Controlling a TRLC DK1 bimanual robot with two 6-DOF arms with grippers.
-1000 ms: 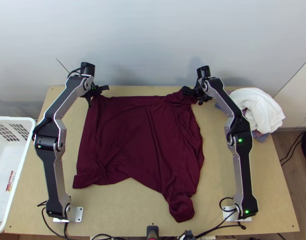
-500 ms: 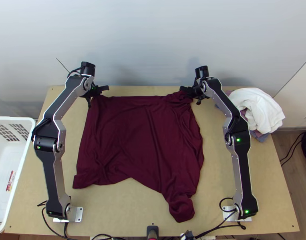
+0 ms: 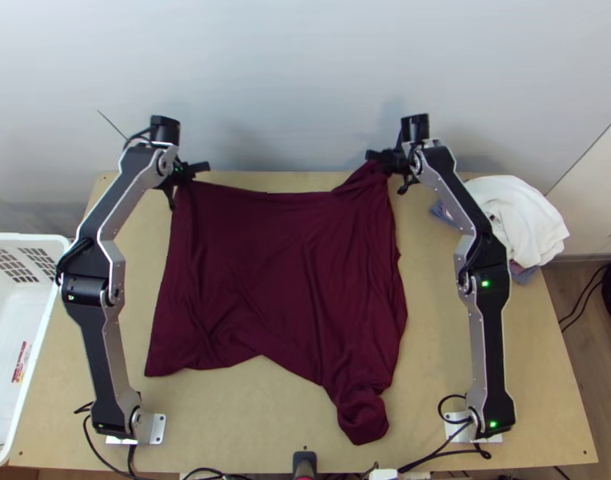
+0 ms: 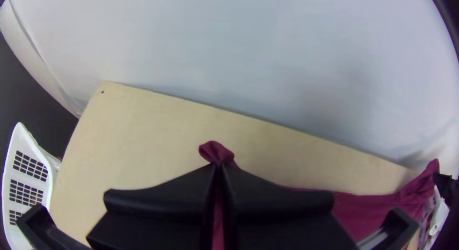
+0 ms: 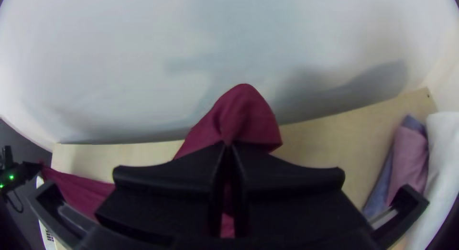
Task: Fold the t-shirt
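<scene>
Across the middle of the table lies the dark red t-shirt [image 3: 281, 272], mostly spread with wrinkles, its near right part bunched. My left gripper [image 3: 185, 172] is at its far left corner, and my right gripper [image 3: 381, 160] at its far right corner, where the cloth rises. In the left wrist view my left gripper [image 4: 219, 171] is shut on a small gathered bit of the shirt [image 4: 217, 152]. The right wrist view has my right gripper [image 5: 228, 149] shut on the cloth, with a wider flap of the shirt [image 5: 246, 111] standing out beyond the fingertips.
A white basket [image 3: 45, 320] stands at the table's left edge. White cloth [image 3: 517, 220] lies over bluish and mauve cloths at the far right, beside the right arm. A wall rises behind the table's far edge. Bare wood [image 3: 217, 416] shows near the front.
Both grippers have risen, the right more than the left. The shirt's far corners moved with them, and the far right part is less bunched.
</scene>
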